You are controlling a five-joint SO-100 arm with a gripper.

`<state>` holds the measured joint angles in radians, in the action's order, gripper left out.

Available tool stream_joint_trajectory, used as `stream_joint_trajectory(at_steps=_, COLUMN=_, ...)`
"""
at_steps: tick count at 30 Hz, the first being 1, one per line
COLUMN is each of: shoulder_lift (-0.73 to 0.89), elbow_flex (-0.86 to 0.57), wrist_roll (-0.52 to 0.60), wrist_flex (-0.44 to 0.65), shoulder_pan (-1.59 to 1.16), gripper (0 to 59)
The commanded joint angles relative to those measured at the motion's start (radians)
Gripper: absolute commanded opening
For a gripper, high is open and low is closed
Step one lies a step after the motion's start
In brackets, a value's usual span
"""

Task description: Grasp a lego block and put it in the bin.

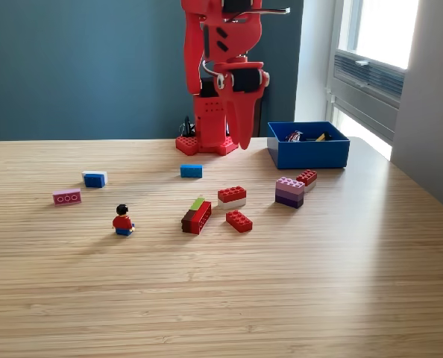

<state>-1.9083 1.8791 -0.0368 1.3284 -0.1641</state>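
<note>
A red robot arm's pincer (240, 123) hangs partly open and empty above the wooden bench (221, 298), near the blue bin (308, 153) at the exterior view's right. Lego blocks lie scattered; the purple stack (289, 192) touches a red brick (307, 177), so a grasp there could knock both. No writing is readable.

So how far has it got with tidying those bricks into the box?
A few small pieces already lie inside the shallow bright blue plastic bin. Nothing looks in hand: the red arm's gripper hangs above the wooden table, apparently empty. Left: many bricks, such as the purple stacked block and flat red brick.
</note>
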Motion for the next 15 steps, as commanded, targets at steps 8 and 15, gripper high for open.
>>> stream_joint_trajectory(at_steps=8, shoulder_lift=-0.049, elbow_flex=0.051, wrist_roll=-0.006, wrist_flex=-0.038, shoulder_pan=0.058, gripper=15.9)
stream_joint_trajectory(at_steps=15, shoulder_lift=-0.049, elbow_flex=0.058, wrist_roll=-0.014, wrist_flex=-0.038, shoulder_pan=0.058, gripper=16.8)
